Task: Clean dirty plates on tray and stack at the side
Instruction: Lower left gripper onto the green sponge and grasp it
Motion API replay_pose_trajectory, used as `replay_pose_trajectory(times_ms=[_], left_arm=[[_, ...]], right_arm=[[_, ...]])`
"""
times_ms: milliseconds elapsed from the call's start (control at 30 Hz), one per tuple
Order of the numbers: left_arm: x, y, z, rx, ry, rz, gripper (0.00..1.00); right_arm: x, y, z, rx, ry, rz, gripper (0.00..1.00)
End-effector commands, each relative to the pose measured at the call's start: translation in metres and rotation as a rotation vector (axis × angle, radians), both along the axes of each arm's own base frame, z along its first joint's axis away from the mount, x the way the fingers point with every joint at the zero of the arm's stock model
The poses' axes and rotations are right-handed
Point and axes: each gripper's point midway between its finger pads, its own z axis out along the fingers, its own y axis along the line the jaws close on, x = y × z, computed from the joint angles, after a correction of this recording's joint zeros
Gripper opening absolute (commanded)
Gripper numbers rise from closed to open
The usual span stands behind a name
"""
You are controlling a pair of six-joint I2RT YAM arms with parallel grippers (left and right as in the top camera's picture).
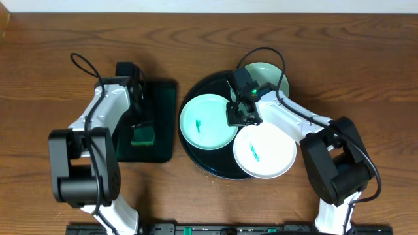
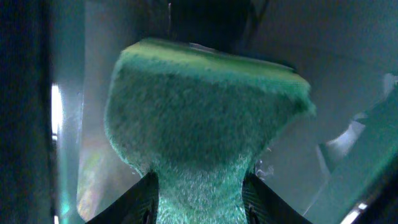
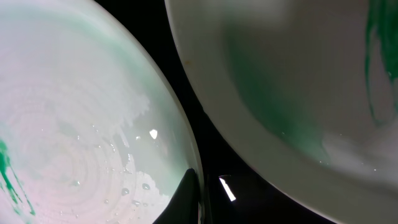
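Three plates lie in the round black tray (image 1: 196, 153). The left plate (image 1: 206, 124) is mint with a teal smear. The front plate (image 1: 268, 153) is white with a teal smear. The back plate (image 1: 271, 75) is partly hidden by my right arm. My right gripper (image 1: 240, 114) is at the left plate's right rim. In the right wrist view one finger lies on the wet plate (image 3: 81, 143) at its rim, pinched close (image 3: 200, 199); another plate (image 3: 298, 87) is beside it. My left gripper (image 1: 140, 125) is closing on a green sponge (image 2: 205, 124).
A dark green rectangular tray (image 1: 160, 124) lies left of the black tray, under the left gripper and sponge. Bare wooden table (image 1: 366, 85) surrounds both trays. The robot bases stand at the front edge.
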Motion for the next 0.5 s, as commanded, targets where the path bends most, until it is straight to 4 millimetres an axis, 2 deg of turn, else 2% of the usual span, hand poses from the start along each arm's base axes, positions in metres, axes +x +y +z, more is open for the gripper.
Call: replay_pose_trajectory(times_ms=[0, 33, 133, 167, 300, 467], left_arm=[[-0.003, 0.004, -0.015, 0.010, 0.044, -0.001, 0.43], [-0.003, 0.004, -0.017, 0.010, 0.047, -0.002, 0.37], [-0.004, 0.007, -0.019, 0.024, 0.054, -0.002, 0.11], [-0.004, 0.008, -0.018, 0.034, 0.052, -0.002, 0.08], [-0.003, 0.008, -0.006, 0.034, 0.038, -0.002, 0.07], [0.007, 0.009, 0.032, 0.037, -0.043, -0.001, 0.07]], right_arm=[[0.001, 0.008, -0.003, 0.010, -0.001, 0.014, 0.01], [0.001, 0.008, -0.003, 0.010, -0.001, 0.014, 0.01], [0.001, 0.008, -0.003, 0.010, -0.001, 0.014, 0.01], [0.001, 0.008, -0.003, 0.010, -0.001, 0.014, 0.01], [0.002, 0.008, -0.002, 0.012, -0.005, 0.014, 0.01], [0.004, 0.009, -0.002, 0.016, -0.011, 0.014, 0.01]])
